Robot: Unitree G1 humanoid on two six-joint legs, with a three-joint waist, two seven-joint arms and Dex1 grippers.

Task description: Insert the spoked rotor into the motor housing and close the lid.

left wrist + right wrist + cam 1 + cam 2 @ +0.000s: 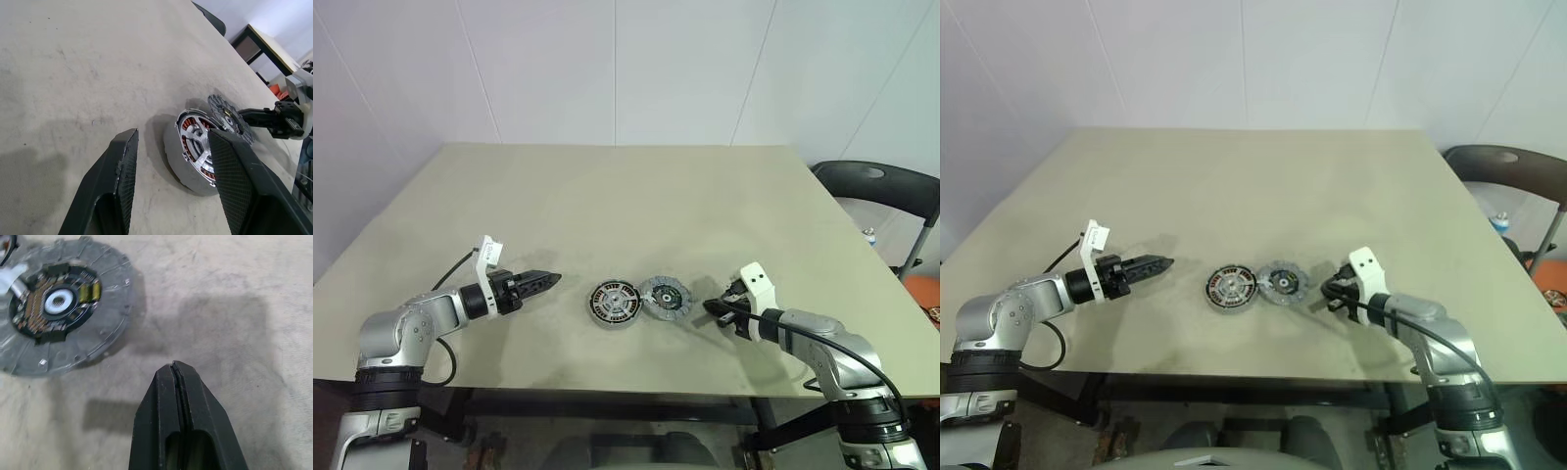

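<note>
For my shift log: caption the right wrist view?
Right hand shut and empty over the table, just short of the grey lid.

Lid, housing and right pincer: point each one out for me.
lid [63, 303], right wrist view, on its dark centre.
housing [614, 302], left eye view, on the silver hub.
right pincer [177, 369], right wrist view, at the closed fingertips.

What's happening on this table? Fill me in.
A two-armed robot is putting a small motor together. The motor housing sits mid-table with the spoked rotor already inside it. The lid leans against its right side, not yet on. The right gripper is shut and empty, just right of the lid. The left gripper is open, left of the housing.
</note>
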